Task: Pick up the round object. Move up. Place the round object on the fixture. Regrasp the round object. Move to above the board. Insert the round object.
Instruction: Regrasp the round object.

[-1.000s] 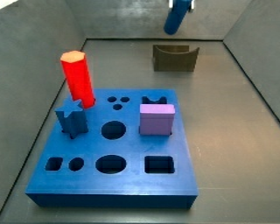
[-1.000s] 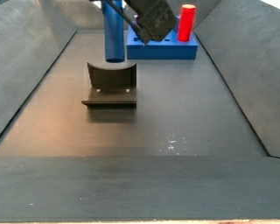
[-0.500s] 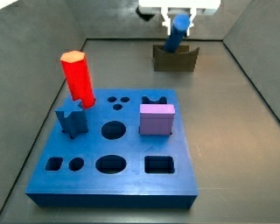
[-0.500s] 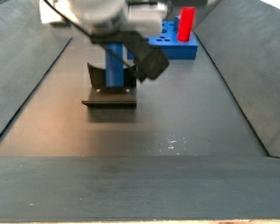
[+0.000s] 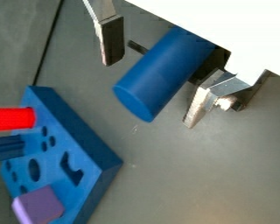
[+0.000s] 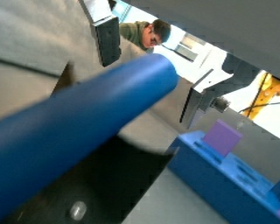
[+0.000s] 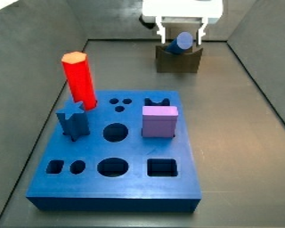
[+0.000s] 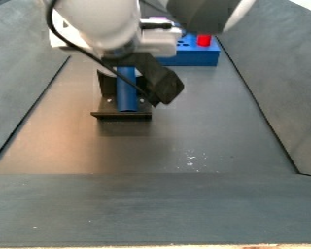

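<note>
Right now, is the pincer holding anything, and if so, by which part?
Seemingly nothing: the pincer straddles the round object, which rests at the fixture, but a gap shows beside one finger.

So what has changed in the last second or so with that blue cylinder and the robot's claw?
The gripper came down over the dark olive-grey notched fixture, bringing the smooth blue cylinder peg from hanging upright to lying across the notch. Its silver fingers flank the peg. The blue board with cut-out holes and its pegs stayed put.
</note>
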